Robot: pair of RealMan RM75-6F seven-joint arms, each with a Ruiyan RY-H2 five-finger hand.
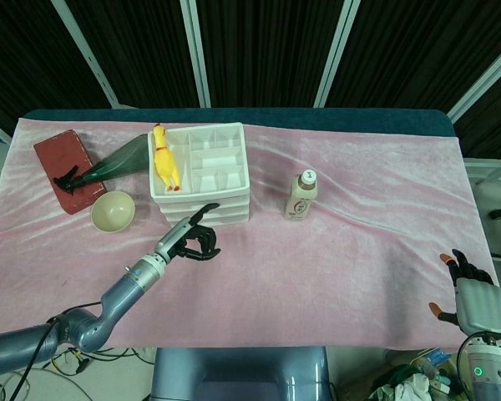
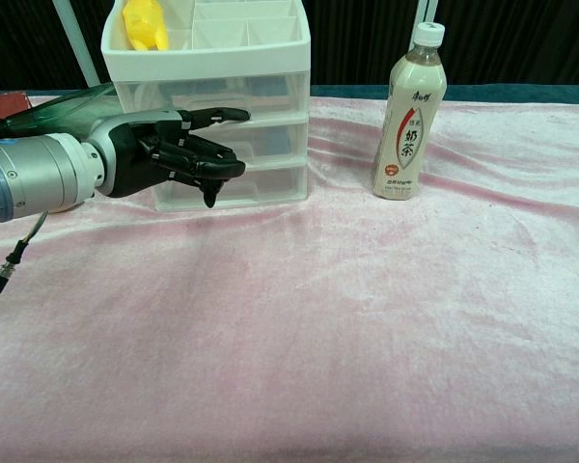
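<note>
The left hand [image 2: 164,154] was held just in front of the drawers [image 2: 222,125], its fingers [image 2: 207,169] spread and half curled with nothing between them, the tips near the drawer fronts; whether they touched could not be told. A yellow chicken [image 1: 164,159] was seen in the top tray just beyond the fingers, a bowl [image 1: 113,210] on the bench [image 1: 317,276] beside the wrist, and a bottle [image 1: 301,195] well apart. The right hand [image 1: 472,292] was kept at the bench edge, far from everything, its fingers apart and empty.
</note>
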